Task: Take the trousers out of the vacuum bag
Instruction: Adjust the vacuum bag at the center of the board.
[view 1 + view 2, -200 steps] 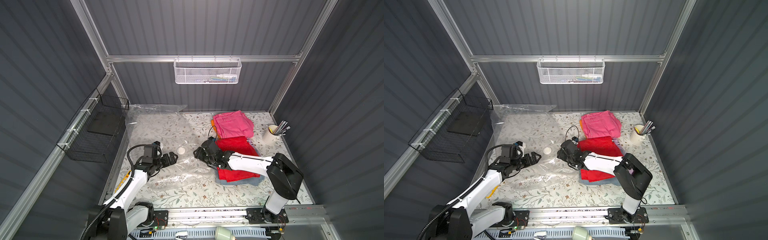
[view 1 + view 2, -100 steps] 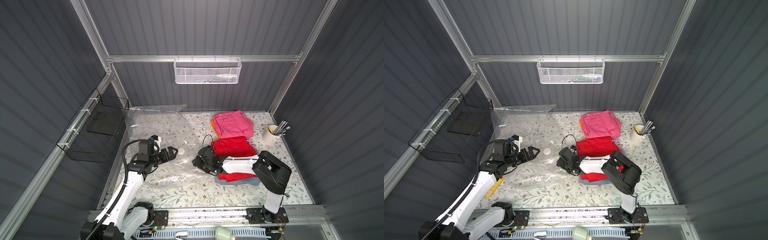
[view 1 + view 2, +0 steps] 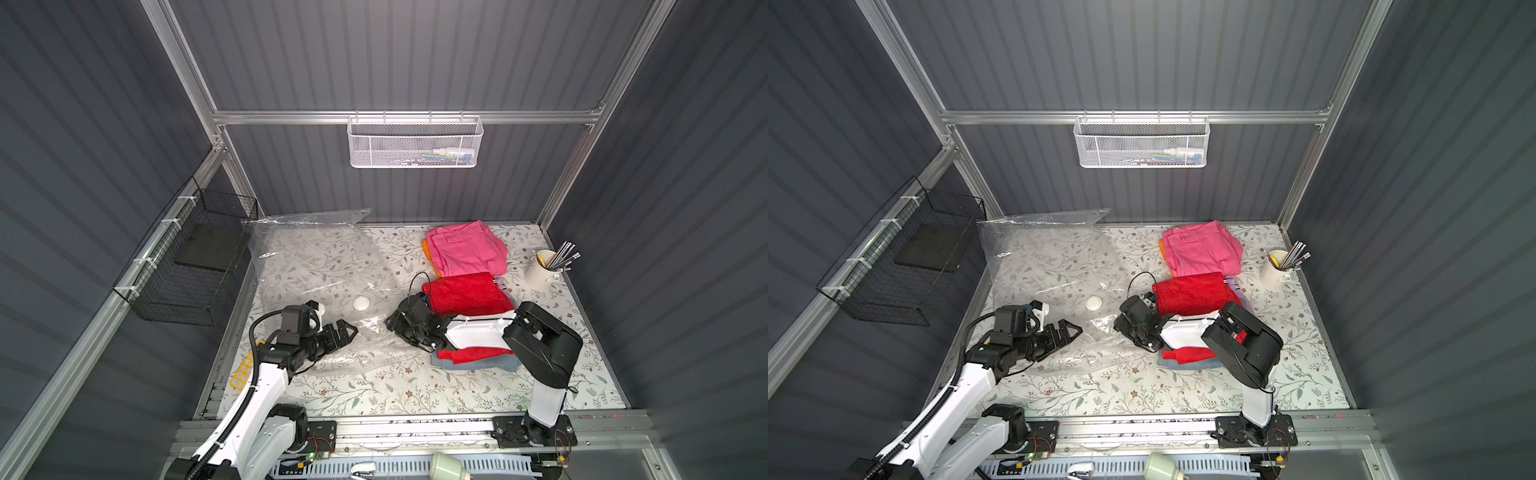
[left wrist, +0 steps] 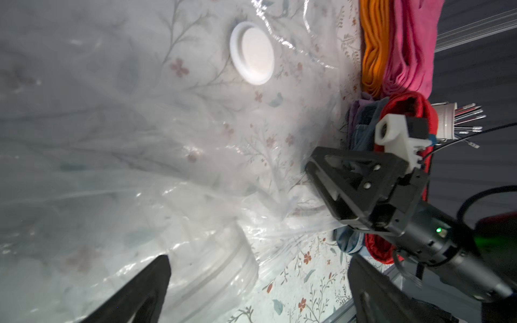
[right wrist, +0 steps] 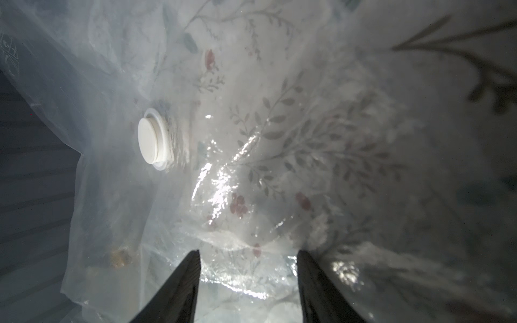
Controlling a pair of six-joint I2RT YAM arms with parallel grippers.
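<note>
You look down into a booth of dark grey ribbed walls (image 3: pixel 415 54). The table (image 3: pixel 415 390), in a pale leaf-and-flower print, fills the lower middle of both top views. The clear vacuum bag (image 3: pixel 316 257) spreads over its left half, its far corner riding up the back wall; through it you see only the print. The trousers (image 3: pixel 469 266) all lie outside the bag, right of centre: a hot pink pair (image 3: pixel 465 249) on an orange pair (image 3: pixel 428 255) at the back, and a red pair (image 3: pixel 465 293) in front. The right arm (image 3: pixel 536 340) lies across the red pair, hiding much of it. Only a strip of the light blue pair (image 3: pixel 478 365) shows under the red one, and a sliver of the lilac pair (image 3: pixel 502 286) at its right edge. The left gripper (image 3: pixel 348 328) hangs over the bag's near edge with fingers spread wide, grasping nothing. The right gripper (image 3: pixel 390 323) sits at the bag's right edge. In the right wrist view its fingers (image 5: pixel 179 282) stand partly apart amid crinkled film, and you cannot tell whether they clamp it. A black wire basket (image 3: pixel 195 266) hangs at left and a white mesh basket (image 3: pixel 415 143) at upper centre, its contents hard to make out. A cup of pens (image 3: pixel 542 272) stands at right. The white valve (image 3: pixel 361 302) lies on the bag just above the two grippers in the frame.
</note>
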